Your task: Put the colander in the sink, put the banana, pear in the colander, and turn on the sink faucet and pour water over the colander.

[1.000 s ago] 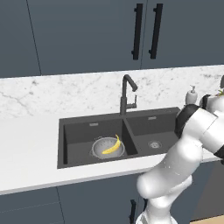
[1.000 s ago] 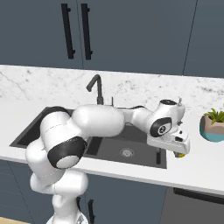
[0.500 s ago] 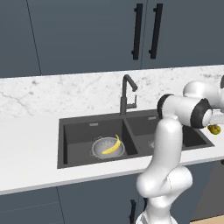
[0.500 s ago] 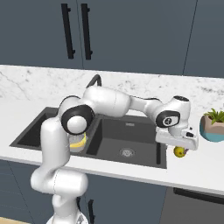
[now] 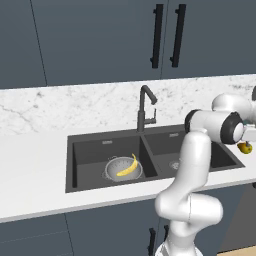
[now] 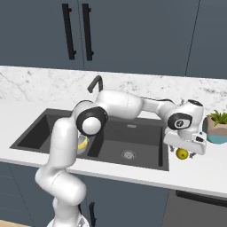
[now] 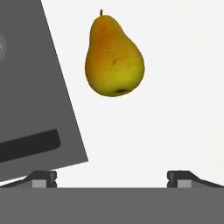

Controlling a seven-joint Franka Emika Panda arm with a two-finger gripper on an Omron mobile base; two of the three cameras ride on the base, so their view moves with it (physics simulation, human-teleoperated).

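banana [image 5: 127, 167] sitting in the colander [image 5: 122, 170] in left base view, hand view has pear [image 7: 113, 57] lying on white tabletop [image 7: 175, 87], end effector [image 7: 113, 177] wide open, empty

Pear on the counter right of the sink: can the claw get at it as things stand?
Probably yes. The claw hangs just over the pear, jaws wide open. The pear lies alone on bare white counter beside the sink edge, nothing between it and the fingertips. It sits off-centre, so some realignment looks needed.
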